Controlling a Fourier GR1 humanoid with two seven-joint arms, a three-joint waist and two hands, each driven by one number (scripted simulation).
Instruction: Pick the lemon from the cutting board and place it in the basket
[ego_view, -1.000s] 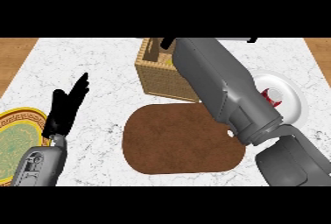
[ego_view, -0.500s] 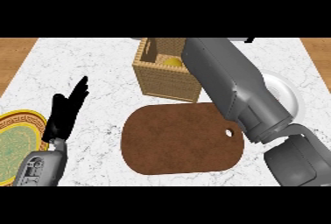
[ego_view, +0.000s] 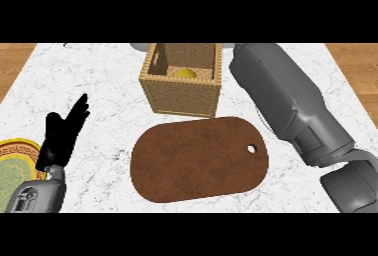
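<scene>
Since 0.5 s ago the right forearm (ego_view: 291, 107) has swung toward the view's right, off the basket (ego_view: 182, 75), so the basket's open top now shows in full with the lemon (ego_view: 184, 73) lying inside it, close behind the front wall. The lemon is no longer hidden and rests on the basket's floor, clear of any hand. The right hand itself lies past the top edge of the view, so whether it is released or clenched cannot be told.

Taking the basket as landmark: the brown cutting board (ego_view: 199, 160) lies just in front of it, its near corner almost touching the basket's front wall, with a small hole near the board's right edge. The left hand (ego_view: 63, 137) stands well to the basket's left and nearer the robot, released, fingers straight and pointing up. A yellow-rimmed green plate (ego_view: 15, 162) sits further left of that hand, cut by the view's edge. All rest on the white marble counter (ego_view: 103, 70).
</scene>
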